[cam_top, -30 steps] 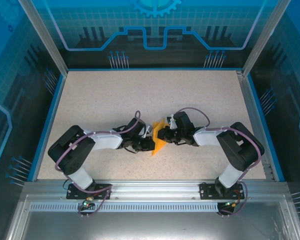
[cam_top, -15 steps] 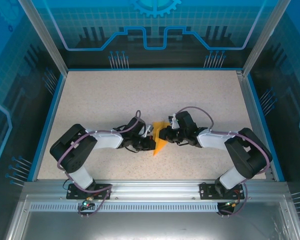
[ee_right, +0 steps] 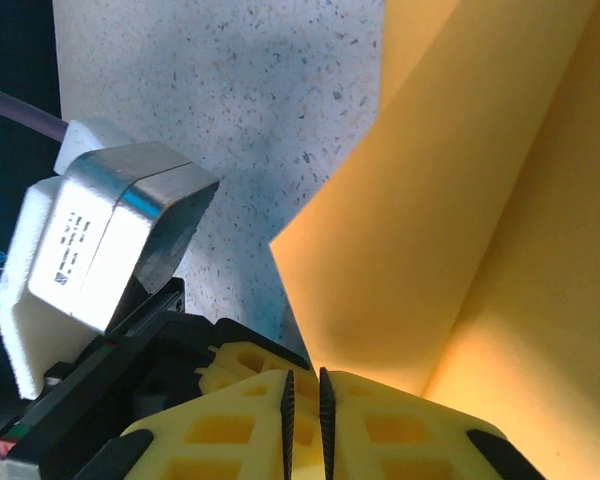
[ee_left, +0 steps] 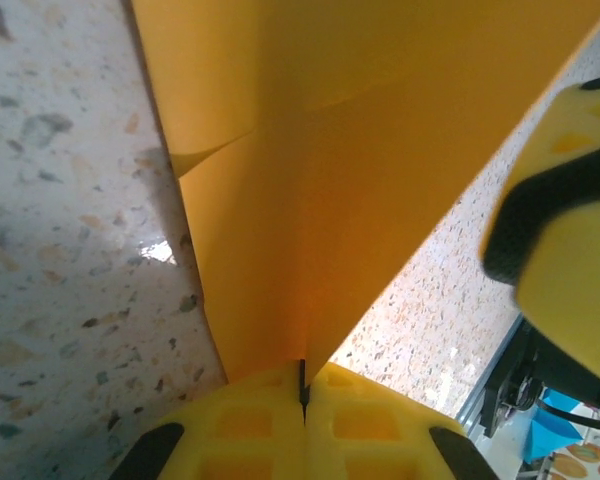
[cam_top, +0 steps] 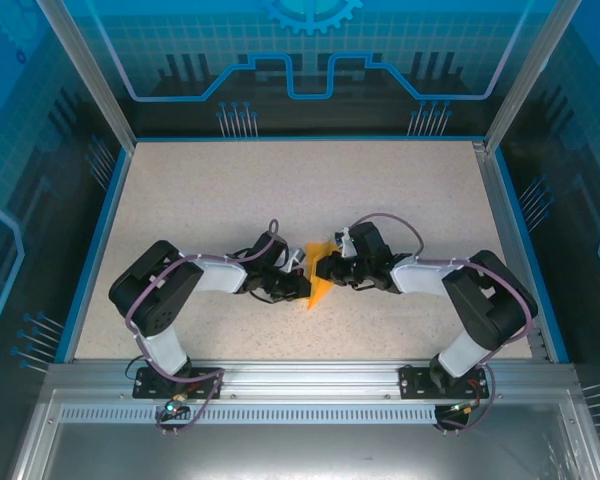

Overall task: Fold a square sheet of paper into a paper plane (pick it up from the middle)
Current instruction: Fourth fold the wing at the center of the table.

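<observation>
Standing on edge over the table (cam_top: 230,200), a little nearer its front edge than its middle, the orange paper (cam_top: 318,280) is seen between the two arms as a narrow folded wedge that tapers toward the table's front. Whether its lower tip touches the table cannot be told from above.

The left gripper (cam_top: 304,286) is set at the paper from the table's left side and the right gripper (cam_top: 327,268) from its right side, so that both tools meet over the same patch of table.

From the left wrist, the left gripper (ee_left: 303,388) is seen with its yellow pads pressed together, with only a hairline seam between them. The orange paper (ee_left: 350,150) is pinched in that seam and fans out in creased layers above the speckled table (ee_left: 60,250). A yellow and black finger (ee_left: 565,250) of the right gripper is seen, blurred, at the right side of that view.

From the right wrist, the right gripper (ee_right: 303,388) is seen with its pads nearly together and a thin slit between them. An edge of the orange paper (ee_right: 480,200) reaches only to the tips of the pads, and folded layers are seen spreading away from the pads. Beside the paper, over the table (ee_right: 230,90), a silver and white block (ee_right: 100,240) on the left arm is seen.
</observation>
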Action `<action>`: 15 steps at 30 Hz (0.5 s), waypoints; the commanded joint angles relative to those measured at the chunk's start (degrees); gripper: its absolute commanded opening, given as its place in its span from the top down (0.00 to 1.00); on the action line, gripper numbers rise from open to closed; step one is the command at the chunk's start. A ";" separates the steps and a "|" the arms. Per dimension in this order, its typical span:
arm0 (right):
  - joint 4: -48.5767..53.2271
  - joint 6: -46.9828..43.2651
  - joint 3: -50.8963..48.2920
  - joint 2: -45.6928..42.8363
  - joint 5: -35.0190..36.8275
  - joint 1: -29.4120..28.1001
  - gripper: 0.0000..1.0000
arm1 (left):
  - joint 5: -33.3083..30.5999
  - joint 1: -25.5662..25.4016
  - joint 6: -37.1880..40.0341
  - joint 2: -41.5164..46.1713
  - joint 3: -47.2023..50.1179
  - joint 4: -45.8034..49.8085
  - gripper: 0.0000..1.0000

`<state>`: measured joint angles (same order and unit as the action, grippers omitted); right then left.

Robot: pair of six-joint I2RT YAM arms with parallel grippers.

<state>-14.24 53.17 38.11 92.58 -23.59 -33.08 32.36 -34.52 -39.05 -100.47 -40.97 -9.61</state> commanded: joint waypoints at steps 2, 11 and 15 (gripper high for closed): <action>-1.67 0.51 1.82 1.41 -1.25 -0.07 0.83 | 1.90 1.07 -1.33 -1.03 1.50 -1.45 0.96; -2.92 0.76 3.05 4.46 -1.45 0.56 0.83 | 2.32 2.01 -3.49 -1.73 2.52 -2.70 0.96; -2.94 1.04 3.46 5.55 -1.22 0.97 0.83 | 2.36 2.33 -3.99 -2.30 2.12 -2.06 0.96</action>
<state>-16.01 53.58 40.05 97.08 -24.43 -32.93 34.09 -32.86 -42.11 -101.21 -39.09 -12.47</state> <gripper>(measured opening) 0.169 0.053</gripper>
